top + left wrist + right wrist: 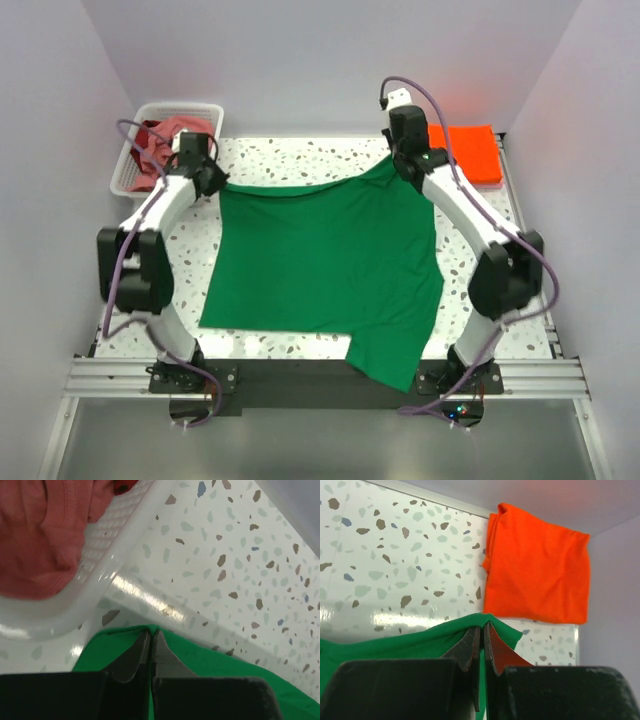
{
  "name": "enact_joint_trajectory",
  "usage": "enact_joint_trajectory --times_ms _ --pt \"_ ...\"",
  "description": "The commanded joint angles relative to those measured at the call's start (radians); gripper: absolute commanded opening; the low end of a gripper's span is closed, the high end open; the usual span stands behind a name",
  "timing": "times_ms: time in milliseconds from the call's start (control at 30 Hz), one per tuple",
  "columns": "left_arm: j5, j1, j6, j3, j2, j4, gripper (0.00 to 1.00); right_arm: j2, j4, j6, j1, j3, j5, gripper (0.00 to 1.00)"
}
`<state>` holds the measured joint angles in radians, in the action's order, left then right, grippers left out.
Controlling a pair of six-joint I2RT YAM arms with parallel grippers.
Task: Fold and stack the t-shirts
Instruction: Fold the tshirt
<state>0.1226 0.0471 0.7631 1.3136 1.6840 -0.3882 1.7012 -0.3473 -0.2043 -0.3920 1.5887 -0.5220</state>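
Observation:
A bright green t-shirt point(320, 265) lies spread over the middle of the table, one corner hanging over the near edge. My left gripper point(213, 183) is shut on its far left corner; in the left wrist view the green cloth point(200, 660) folds over my gripper point(151, 635). At the shirt's far right corner, my right gripper point(405, 160) is shut as well, with green cloth point(410, 642) pinched at my gripper point(482, 627). A folded orange t-shirt point(470, 152) point(535, 577) lies at the far right. A dusty pink t-shirt point(165, 140) point(35, 535) sits crumpled in the basket.
The white slatted plastic basket point(130, 172) point(100, 565) stands at the far left corner, right beside my left gripper. Walls close in the table at the back and on both sides. Speckled table surface point(300, 155) shows beyond the green shirt.

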Motion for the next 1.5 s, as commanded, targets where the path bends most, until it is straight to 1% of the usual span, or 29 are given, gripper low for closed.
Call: enact_joint_trajectory --times_ms 0,33,67,133,167,200,233,300,367,400,500,667,733,800,867,933,1033,1267,1467 --pt "0.072 0.000 -0.005 0.159 0.182 0.051 0.00 0.177 0.055 0.071 0.039 0.170 0.059 0.00" --pt "0.075 -0.001 -0.005 0.209 0.215 0.055 0.00 0.228 0.039 0.078 0.047 0.213 0.060 0.00" --pt "0.078 0.000 -0.005 0.235 0.247 0.060 0.00 0.326 0.022 0.082 0.051 0.300 0.057 0.00" --pt "0.071 0.000 -0.010 0.318 0.333 0.066 0.00 0.405 0.005 0.086 0.065 0.374 0.063 0.00" --pt "0.069 0.000 -0.013 0.347 0.386 0.064 0.00 0.475 0.007 0.089 0.070 0.434 0.077 0.00" --pt "0.066 0.000 -0.015 0.410 0.416 0.058 0.00 0.503 0.002 0.094 0.077 0.465 0.083 0.00" --pt "0.063 0.000 -0.021 0.441 0.442 0.048 0.00 0.535 -0.001 0.106 0.082 0.520 0.086 0.00" --pt "0.049 0.000 -0.030 0.524 0.514 0.043 0.00 0.595 0.017 0.115 0.088 0.551 0.091 0.00" --pt "0.046 0.000 -0.039 0.567 0.568 0.029 0.00 0.632 0.042 0.121 0.096 0.571 0.099 0.00" --pt "0.045 -0.001 -0.044 0.603 0.583 0.023 0.00 0.643 0.042 0.123 0.099 0.579 0.102 0.00" --pt "0.057 -0.001 -0.039 0.644 0.618 -0.006 0.00 0.664 0.044 0.123 0.108 0.590 0.106 0.00" --pt "0.074 -0.004 -0.030 0.644 0.628 -0.017 0.00 0.637 0.062 0.117 0.116 0.524 0.120 0.00" --pt "0.072 -0.004 -0.030 0.633 0.614 -0.029 0.00 0.598 0.064 0.117 0.116 0.476 0.128 0.00" --pt "0.080 -0.003 -0.030 0.601 0.597 -0.029 0.00 0.565 0.062 0.118 0.116 0.433 0.139 0.00" --pt "0.087 -0.004 -0.033 0.558 0.565 -0.026 0.00 0.505 0.076 0.118 0.116 0.357 0.152 0.00" --pt "0.088 -0.004 -0.039 0.529 0.530 -0.015 0.00 0.447 0.099 0.118 0.114 0.271 0.139 0.00" --pt "0.084 -0.004 -0.048 0.483 0.487 -0.015 0.00 0.402 0.100 0.131 0.116 0.205 0.125 0.00" --pt "0.095 -0.004 -0.054 0.348 0.392 0.009 0.00 0.270 0.059 0.178 0.116 0.082 0.143 0.00" --pt "0.061 -0.003 -0.070 0.299 0.347 0.022 0.00 0.187 0.036 0.195 0.114 -0.007 0.143 0.00"
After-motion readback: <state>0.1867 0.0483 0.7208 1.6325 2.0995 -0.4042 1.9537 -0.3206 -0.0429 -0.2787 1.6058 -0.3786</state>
